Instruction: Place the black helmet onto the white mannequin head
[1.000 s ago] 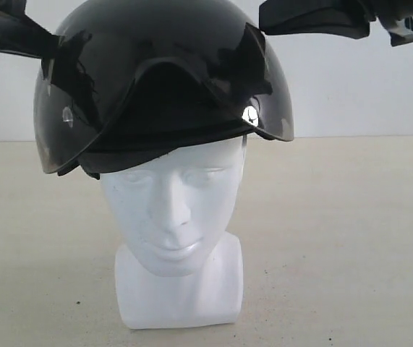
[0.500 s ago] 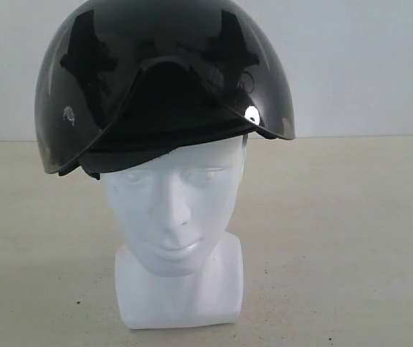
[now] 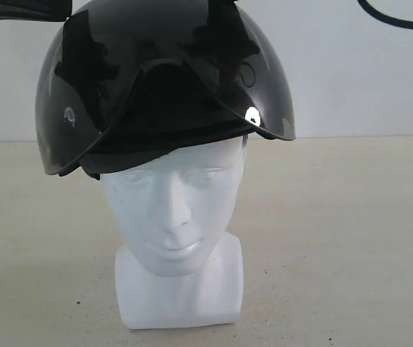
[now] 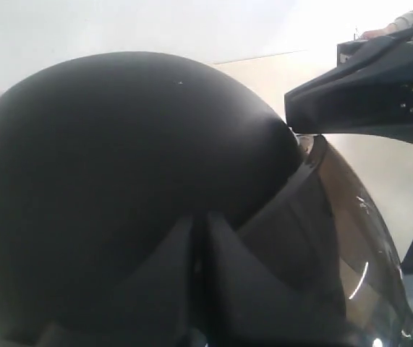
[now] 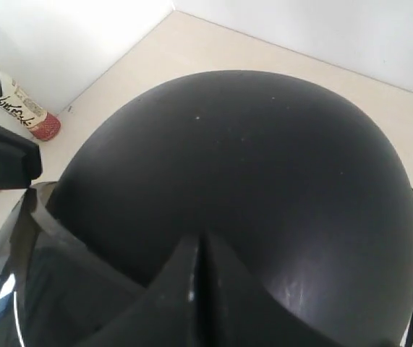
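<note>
Two closed grippers, one helmet already parked on the head.

The black helmet sits on the white mannequin head down to the brow, dipping toward the exterior view's left. My left gripper and right gripper hang over it, fingers pressed together, pinching nothing. I'd guess it's rigid, lightish and slick. To straighten it I'd grab the rim, not the scratchable visor.

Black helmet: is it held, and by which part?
Nothing is held. The black helmet sits on the white mannequin head; left gripper and right gripper are shut.
</note>
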